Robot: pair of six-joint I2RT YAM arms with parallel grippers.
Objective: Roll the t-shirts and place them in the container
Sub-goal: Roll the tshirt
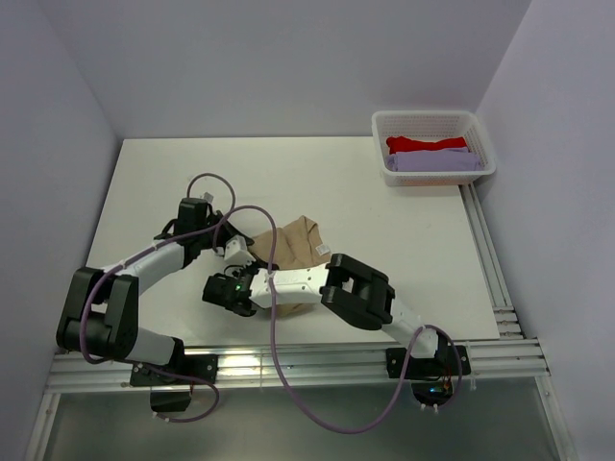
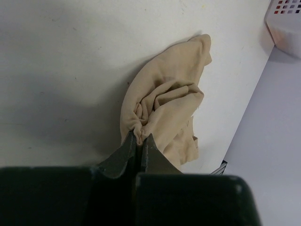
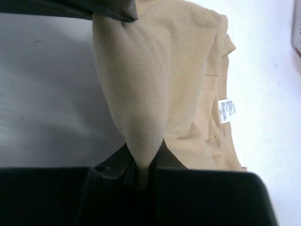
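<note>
Tan t-shirt (image 1: 296, 242): bunched on the table (image 1: 173, 173), near the front edge. Left gripper (image 2: 140, 139): closed tight on a gathered fold of it. Right gripper (image 3: 144, 165): clamped on another fold. Red t-shirt (image 1: 423, 144) and lavender t-shirt (image 1: 434, 161): kept in the basket (image 1: 437, 179), far right corner.

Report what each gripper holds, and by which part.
Both hold the tan t-shirt: the left gripper pinches a bunched fold at its edge, the right gripper a taut, raised ridge of its cloth.
</note>
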